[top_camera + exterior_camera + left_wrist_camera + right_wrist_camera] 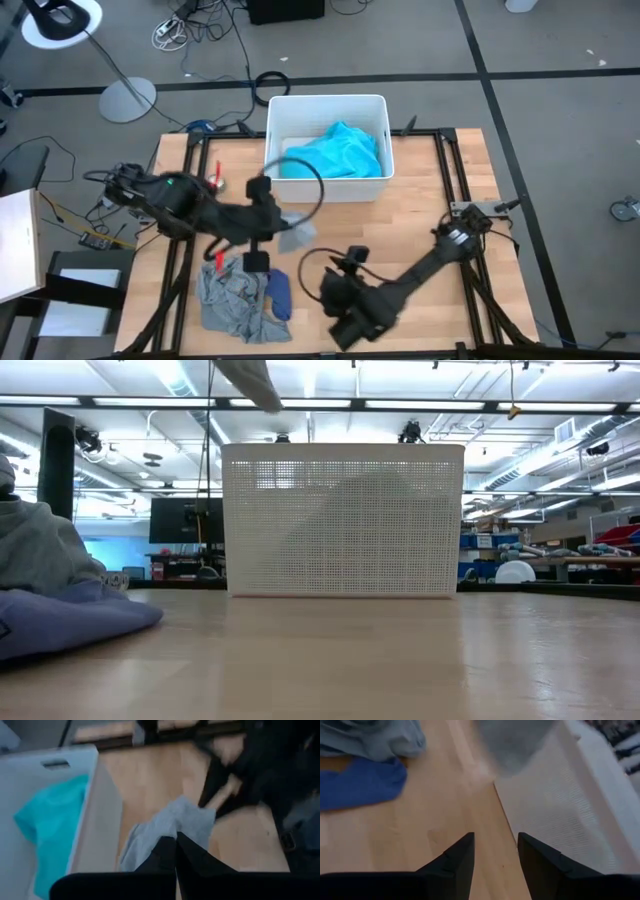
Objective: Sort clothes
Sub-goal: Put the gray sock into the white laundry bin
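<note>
My left gripper [280, 222] is shut on a small grey sock [297, 236], held in the air just in front of the white bin [325, 190]. The sock also shows at the top of the low view [250, 380]. A bright turquoise garment [335, 152] lies in the bin. A grey shirt [232, 300] lies crumpled at the table's near left, with a blue sock [280, 294] against its right side. My right gripper [495, 852] is open and empty, well above the wood to the right of the blue sock [360, 782]. No navy-black garment is in view. My left gripper pinches the grey sock between its two shut fingers [165, 852], on a bunched part of the sock near one end [175, 822]. The rest of the sock spreads out past the fingertips and hangs slack, lifted clear of the table.
The white mesh-walled bin [343, 520] stands at the table's far middle. Bare wood lies between the bin and the near edge [400, 660]. Black frame rails [450, 170] run along the table's sides. Cables and a lamp base lie on the floor beyond.
</note>
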{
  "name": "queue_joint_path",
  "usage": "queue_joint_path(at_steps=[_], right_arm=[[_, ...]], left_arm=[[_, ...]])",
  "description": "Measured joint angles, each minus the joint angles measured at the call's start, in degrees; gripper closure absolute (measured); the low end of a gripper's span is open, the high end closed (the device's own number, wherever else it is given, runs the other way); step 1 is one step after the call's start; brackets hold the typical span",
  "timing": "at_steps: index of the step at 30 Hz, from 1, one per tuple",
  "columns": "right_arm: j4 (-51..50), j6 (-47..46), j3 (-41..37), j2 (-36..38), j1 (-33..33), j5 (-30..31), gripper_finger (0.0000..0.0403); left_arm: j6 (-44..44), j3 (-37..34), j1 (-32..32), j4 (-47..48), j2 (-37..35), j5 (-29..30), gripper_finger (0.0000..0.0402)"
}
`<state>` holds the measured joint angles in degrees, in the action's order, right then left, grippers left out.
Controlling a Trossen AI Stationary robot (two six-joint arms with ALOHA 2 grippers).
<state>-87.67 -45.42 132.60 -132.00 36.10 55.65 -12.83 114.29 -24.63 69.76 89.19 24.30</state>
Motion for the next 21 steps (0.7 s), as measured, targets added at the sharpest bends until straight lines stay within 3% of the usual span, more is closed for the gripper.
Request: queue_joint_path(at_steps=[5, 10, 14, 21], right_arm=[[11.16, 9.11, -0.02, -5.81, -6.58, -6.63, 0.0268], [33.86, 26.99, -0.02, -10.45, -12.82, -23.47, 0.0277], [46.09, 33.59, -0.02, -12.3, -16.52, -35.58, 0.0282], [50.17, 36.36, -2.53, -12.22, -20.48, -41.2, 0.0288]], left_arm=[[2.35, 4.84, 2.38, 1.32, -0.04, 0.53, 0.0401], [4.58, 6.41, 5.64, 2.17, 0.0, 0.55, 0.0401], [6.68, 6.46, 9.18, 2.39, 0.0, -1.08, 0.0401], [11.74, 6.46, 18.28, 2.85, 0.02, -6.22, 0.0401]])
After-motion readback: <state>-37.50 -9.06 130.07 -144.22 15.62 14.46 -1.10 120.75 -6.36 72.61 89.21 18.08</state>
